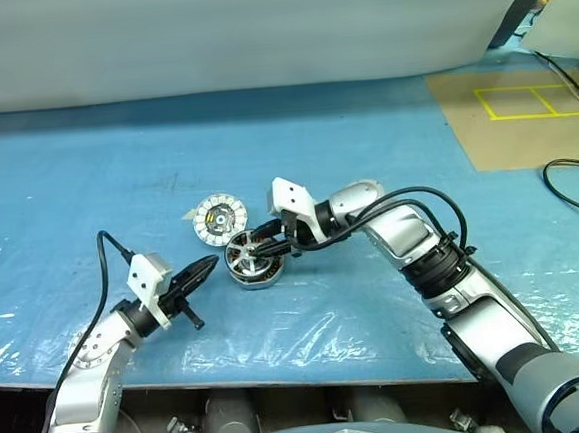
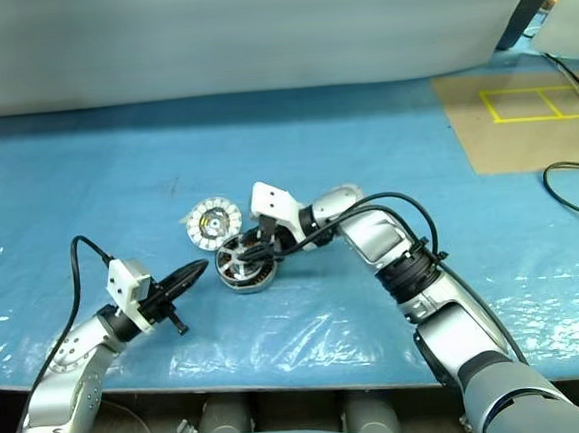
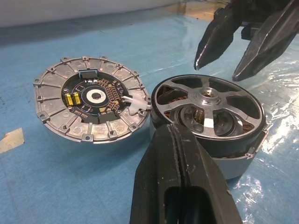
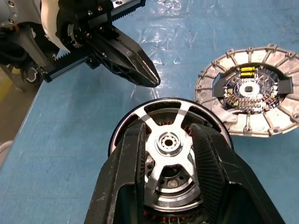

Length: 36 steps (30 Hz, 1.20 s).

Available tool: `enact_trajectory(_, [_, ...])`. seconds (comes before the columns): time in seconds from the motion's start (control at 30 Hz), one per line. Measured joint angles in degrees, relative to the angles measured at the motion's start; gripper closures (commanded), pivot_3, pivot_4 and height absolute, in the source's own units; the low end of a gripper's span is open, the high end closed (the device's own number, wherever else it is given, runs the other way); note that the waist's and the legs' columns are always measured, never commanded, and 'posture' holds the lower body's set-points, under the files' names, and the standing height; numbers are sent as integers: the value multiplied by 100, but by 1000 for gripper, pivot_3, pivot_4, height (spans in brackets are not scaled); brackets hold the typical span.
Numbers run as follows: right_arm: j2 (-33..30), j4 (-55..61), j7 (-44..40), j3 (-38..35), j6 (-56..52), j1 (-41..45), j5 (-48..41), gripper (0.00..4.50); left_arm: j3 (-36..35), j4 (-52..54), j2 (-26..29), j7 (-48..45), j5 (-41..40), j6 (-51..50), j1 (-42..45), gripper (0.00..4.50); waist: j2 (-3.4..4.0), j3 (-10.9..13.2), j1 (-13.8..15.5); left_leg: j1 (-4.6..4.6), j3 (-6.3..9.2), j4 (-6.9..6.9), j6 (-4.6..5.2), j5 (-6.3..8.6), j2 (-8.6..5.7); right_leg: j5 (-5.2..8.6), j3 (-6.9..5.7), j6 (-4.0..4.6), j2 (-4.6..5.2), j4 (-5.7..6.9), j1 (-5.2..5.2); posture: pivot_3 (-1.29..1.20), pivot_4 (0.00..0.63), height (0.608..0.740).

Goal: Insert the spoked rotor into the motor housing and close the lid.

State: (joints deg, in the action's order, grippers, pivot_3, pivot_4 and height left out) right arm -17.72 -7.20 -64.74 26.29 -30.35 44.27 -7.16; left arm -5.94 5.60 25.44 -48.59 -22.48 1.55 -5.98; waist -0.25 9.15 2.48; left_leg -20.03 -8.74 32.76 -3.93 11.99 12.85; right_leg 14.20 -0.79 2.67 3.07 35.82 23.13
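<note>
The spoked rotor [image 3: 206, 99] lies inside the motor housing [image 3: 236, 164], with copper windings showing between its spokes. The housing stands on the blue mat [image 1: 85, 172] in front of me. My right gripper [image 3: 220, 64] hangs open just above the rotor, one finger on each side of the hub and nothing between them. Just beyond the housing, slightly to its left, lies the lid [image 1: 218, 218], ribbed face up with its dark centre showing. My left gripper [image 1: 207, 266] is shut and empty. It points at the housing's left side, a short way off.
The blue mat is covered with clear plastic that wrinkles near the table's front edge [image 1: 282, 376]. A brown board with yellow tape squares [image 1: 536, 102] and a black cable [image 1: 570, 169] lie at the far right. A scrap of tape [image 3: 11, 140] sits left of the lid.
</note>
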Motion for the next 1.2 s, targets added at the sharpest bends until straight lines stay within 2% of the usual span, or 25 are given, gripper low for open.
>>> enact_trajectory(0.9, [198, -434, 144, 101, 655, -223, 327, 2896, -1, 0, -14, 32, 4, -3, 19, 4500, 0, 0, -5, 2, 0, 0, 0, 0, 0, 0, 0, 1, 0, 1, 0, 0, 150, 740])
enact_trajectory(1.0, [221, -447, 171, 99, 683, -223, 363, 3531, -1, 0, -14, 31, 4, -3, 19, 4500, 0, 0, -5, 2, 0, 0, 0, 0, 0, 0, 0, 1, 0, 1, 0, 0, 150, 740])
enact_trajectory(1.07, [238, -460, 188, 98, 713, -224, 377, 4178, -2, -4, -13, 29, 4, -3, 18, 4500, 0, 0, -6, 1, 0, 0, 0, 0, 0, 0, 0, 1, 0, 1, 0, 0, 150, 740])
enact_trajectory(1.2, [247, -473, 191, 99, 745, -225, 402, 4245, -4, -21, -12, 14, 4, 1, 19, 4500, 0, 0, -6, 2, 0, 0, 0, 0, 0, 0, 1, 1, 0, 1, 0, 0, 150, 740])
